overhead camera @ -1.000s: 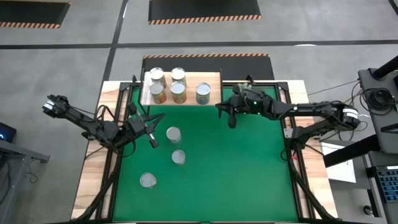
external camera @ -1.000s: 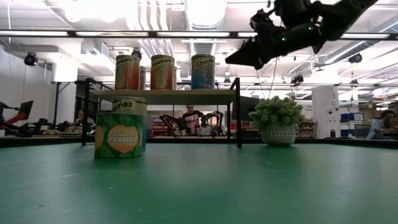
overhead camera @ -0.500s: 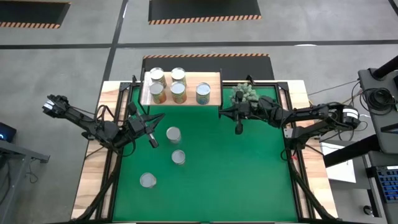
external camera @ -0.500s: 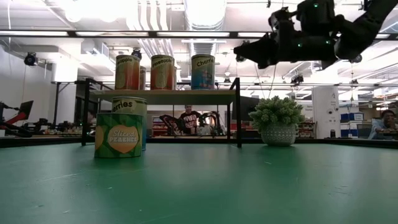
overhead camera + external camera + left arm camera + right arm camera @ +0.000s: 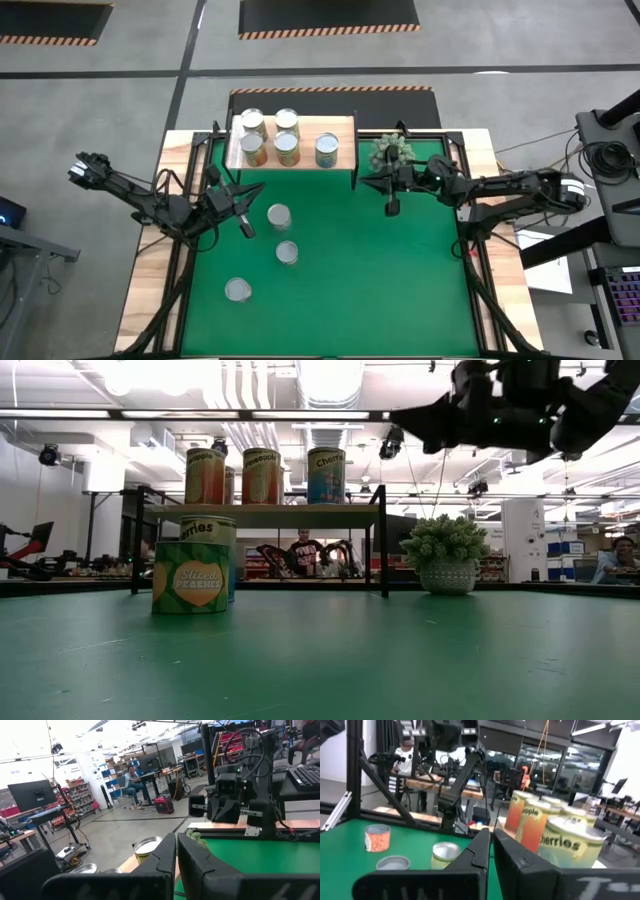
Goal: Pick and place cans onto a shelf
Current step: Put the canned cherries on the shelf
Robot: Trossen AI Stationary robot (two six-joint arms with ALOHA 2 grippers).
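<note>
The wooden shelf (image 5: pixel 291 141) stands at the mat's far edge with several cans (image 5: pixel 286 148) on it; in the low view they show as orange, green and blue labels (image 5: pixel 262 475). Three cans stand on their bases on the green mat: one near the shelf (image 5: pixel 279 215), one just in front of it (image 5: pixel 287 252), one near the front left (image 5: pixel 238 290). My left gripper (image 5: pixel 246 229) is shut and empty, left of the nearest mat can. My right gripper (image 5: pixel 392 208) is shut and empty, in the air right of the shelf, high in the low view (image 5: pixel 410 422).
A spiky green potted plant (image 5: pixel 391 152) stands at the mat's far edge, right of the shelf and just beyond my right gripper. The mat's middle and right (image 5: pixel 400 290) lie bare. People and benches show in the room beyond the table.
My right gripper has drawn back from beside the shelf toward the table's right edge and a little toward the near edge, rising in the low view. It stays shut and empty. The cans have not moved.
</note>
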